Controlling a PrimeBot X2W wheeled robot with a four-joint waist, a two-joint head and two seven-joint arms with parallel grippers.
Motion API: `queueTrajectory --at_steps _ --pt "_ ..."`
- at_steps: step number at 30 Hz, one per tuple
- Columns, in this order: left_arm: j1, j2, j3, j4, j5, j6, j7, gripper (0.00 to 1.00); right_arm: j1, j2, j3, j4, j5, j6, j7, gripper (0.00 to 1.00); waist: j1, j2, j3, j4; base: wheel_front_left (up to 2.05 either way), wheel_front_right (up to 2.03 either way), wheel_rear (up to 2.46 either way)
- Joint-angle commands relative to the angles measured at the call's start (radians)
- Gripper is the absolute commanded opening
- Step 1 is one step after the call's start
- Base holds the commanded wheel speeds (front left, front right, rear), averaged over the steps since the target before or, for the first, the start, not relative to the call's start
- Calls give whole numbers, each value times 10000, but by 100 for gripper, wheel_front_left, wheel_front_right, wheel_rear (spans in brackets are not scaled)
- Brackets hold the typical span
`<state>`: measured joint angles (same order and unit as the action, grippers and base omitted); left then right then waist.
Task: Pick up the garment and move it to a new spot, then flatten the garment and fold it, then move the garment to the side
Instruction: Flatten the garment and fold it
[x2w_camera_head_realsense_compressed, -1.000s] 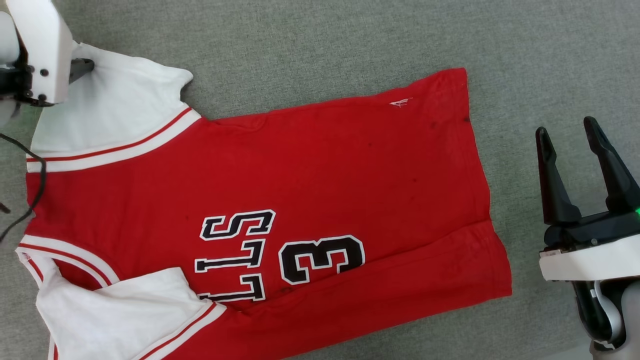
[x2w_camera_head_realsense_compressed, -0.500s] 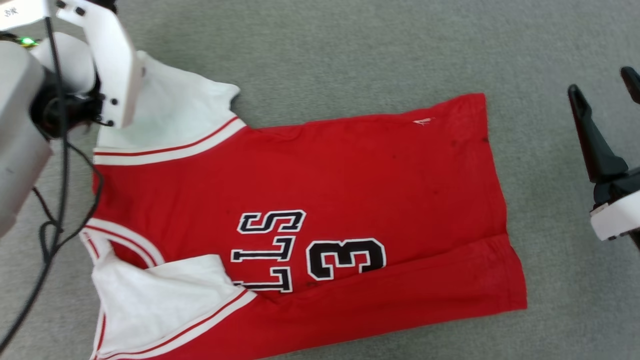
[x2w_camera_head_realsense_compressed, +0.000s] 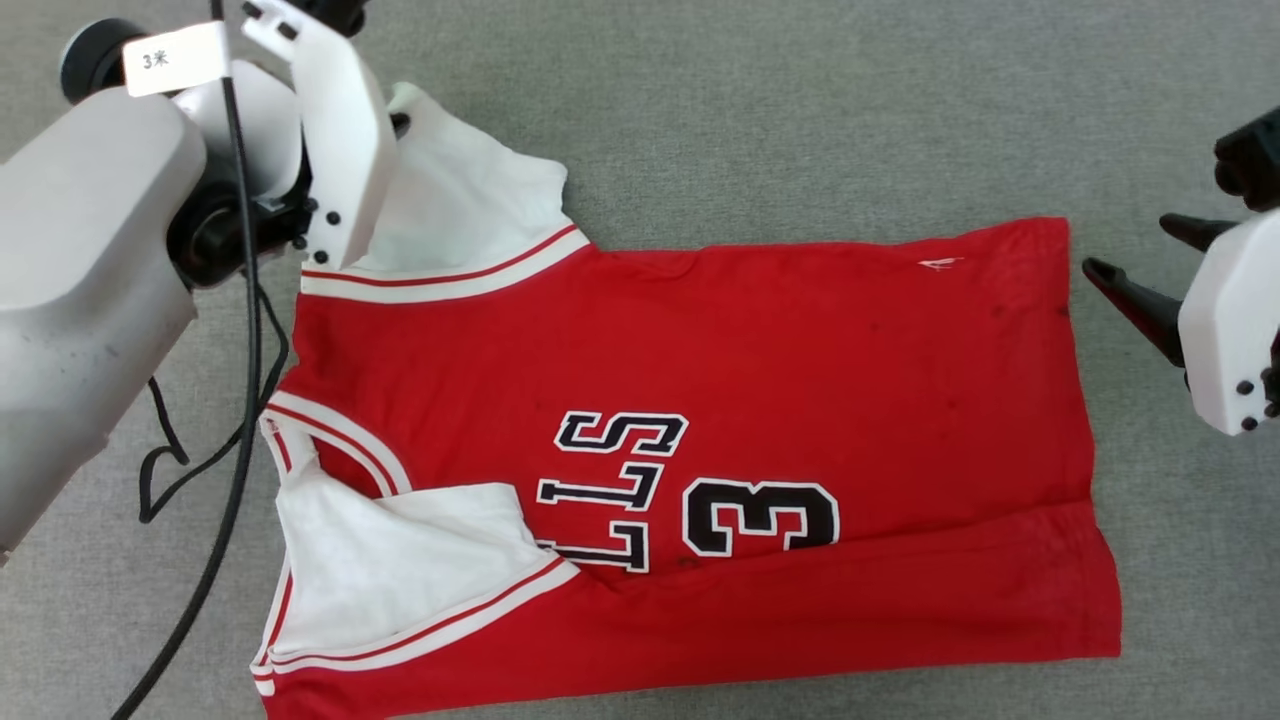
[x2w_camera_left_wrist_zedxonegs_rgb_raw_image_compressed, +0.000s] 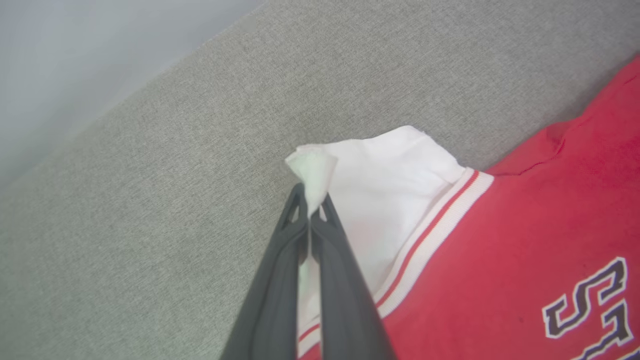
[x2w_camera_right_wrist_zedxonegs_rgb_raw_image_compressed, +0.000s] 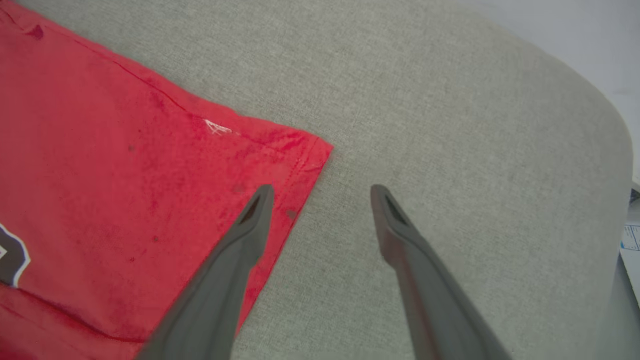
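The garment (x2w_camera_head_realsense_compressed: 760, 370), a red jersey with white sleeves and a black 3, lies spread on the grey fabric surface (x2w_camera_head_realsense_compressed: 800, 100), collar to the left and hem to the right. My left gripper (x2w_camera_left_wrist_zedxonegs_rgb_raw_image_compressed: 311, 202) is shut on the corner of the far white sleeve (x2w_camera_left_wrist_zedxonegs_rgb_raw_image_compressed: 385, 180), which is pinched up into a small peak. In the head view that gripper (x2w_camera_head_realsense_compressed: 398, 124) is mostly hidden behind its white wrist plate. My right gripper (x2w_camera_right_wrist_zedxonegs_rgb_raw_image_compressed: 322, 192) is open, with one finger over the hem's far corner (x2w_camera_right_wrist_zedxonegs_rgb_raw_image_compressed: 300, 150) and the other over bare surface. It (x2w_camera_head_realsense_compressed: 1140, 250) points left at the hem.
A black cable (x2w_camera_head_realsense_compressed: 240, 400) hangs from my left arm beside the collar. The near sleeve (x2w_camera_head_realsense_compressed: 400, 570) is folded over the chest. The surface's far edge (x2w_camera_left_wrist_zedxonegs_rgb_raw_image_compressed: 165, 65) runs close behind the left gripper. Its rounded corner (x2w_camera_right_wrist_zedxonegs_rgb_raw_image_compressed: 617, 145) lies right of the right gripper.
My left gripper has shut on the sleeve corner and raised it a little. My right gripper has turned to point at the hem's far corner. The head camera has shifted left.
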<state>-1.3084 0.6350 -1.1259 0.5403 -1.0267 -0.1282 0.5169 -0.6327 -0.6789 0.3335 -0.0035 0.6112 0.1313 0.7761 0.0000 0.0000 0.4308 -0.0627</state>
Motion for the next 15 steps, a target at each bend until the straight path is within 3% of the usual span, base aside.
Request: queueTrajectory --at_steps 1,6,15 --pt "-174 -40 -98 -116 -29 -16 -85 0 -346 -35 192 224 155 -12 419 100 0 0 135 123 0 0 0" --pt "-468 -46 -320 -329 -71 -12 -293 0 -1133 139 909 1007 208 -12 1254 100 0 0 419 304 0 0 0" --pt "-993 -111 -738 -478 -165 -12 -655 0 -2069 597 2347 3021 -161 -12 1265 100 0 0 886 595 0 0 0"
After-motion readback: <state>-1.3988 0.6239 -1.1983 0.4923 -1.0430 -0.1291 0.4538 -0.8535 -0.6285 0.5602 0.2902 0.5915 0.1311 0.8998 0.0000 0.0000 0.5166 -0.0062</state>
